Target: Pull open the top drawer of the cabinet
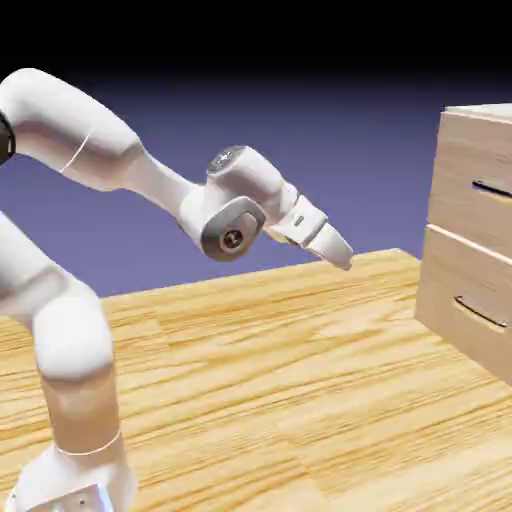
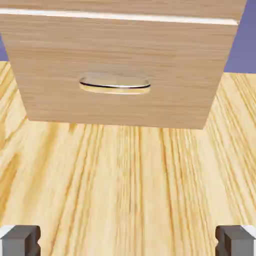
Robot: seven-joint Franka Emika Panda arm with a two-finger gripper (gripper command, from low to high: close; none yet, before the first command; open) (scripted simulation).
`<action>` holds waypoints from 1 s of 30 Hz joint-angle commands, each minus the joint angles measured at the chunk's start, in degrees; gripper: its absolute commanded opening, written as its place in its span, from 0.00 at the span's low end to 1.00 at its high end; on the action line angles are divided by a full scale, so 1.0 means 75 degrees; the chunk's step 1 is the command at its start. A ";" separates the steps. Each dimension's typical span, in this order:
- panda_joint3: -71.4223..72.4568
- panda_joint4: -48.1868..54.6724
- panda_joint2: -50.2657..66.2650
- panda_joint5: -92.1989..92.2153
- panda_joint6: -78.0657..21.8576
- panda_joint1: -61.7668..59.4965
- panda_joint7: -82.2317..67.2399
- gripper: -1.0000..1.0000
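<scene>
White top edge and pale wood grain on the cabinet [image 1: 485,110], at the exterior view's right, cut off by the frame. Top drawer [image 1: 455,160] directly above the lower drawer [image 1: 445,285], roughly flush with it; can't see any pulled-out gap. Dark slim upper handle [image 1: 492,188] near the right frame edge, lower handle [image 1: 480,312] below. White arm [image 1: 100,130] bent over the light wood table [image 1: 250,370], from the left toward the cabinet. Gripper [image 1: 344,264] tilted downward, in open air left of the drawer fronts, well apart from both handles. Spread wide in the hand view, with grey fingertips [image 2: 21,241] at the bottom left and bottom right, nothing pinched between, only tabletop behind. Mostly lower drawer front in the hand view, with curved shiny handle; just a strip of top drawer along the upper edge, above a bright white seam [image 2: 120,16].
</scene>
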 commanded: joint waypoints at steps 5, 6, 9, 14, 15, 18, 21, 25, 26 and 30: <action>0.0775 0.0889 -0.0645 0.1662 -0.0212 -0.1349 0.0351 0.50; 0.0930 0.1067 -0.0774 0.1994 -0.0255 -0.1619 0.0421 0.50; 0.1396 0.1600 -0.1161 0.2991 -0.0382 -0.2428 0.0632 0.50; 0.2171 0.2489 -0.1807 0.4652 -0.0594 -0.3777 0.0983 0.50; 0.2326 0.2666 -0.1936 0.4984 -0.0637 -0.4046 0.1053 0.50; 0.2791 0.3200 -0.2323 0.5981 -0.0764 -0.4856 0.1264 0.50; 0.3256 0.3733 -0.2710 0.6977 -0.0891 -0.5665 0.1475 0.50; 0.3876 0.4444 -0.3226 0.8306 -0.1061 -0.6744 0.1756 0.50; 0.4031 0.4622 -0.3355 0.8639 -0.1103 -0.7013 0.1826 0.50; 0.4651 0.5333 -0.3871 0.9967 -0.1273 -0.8092 0.2107 0.50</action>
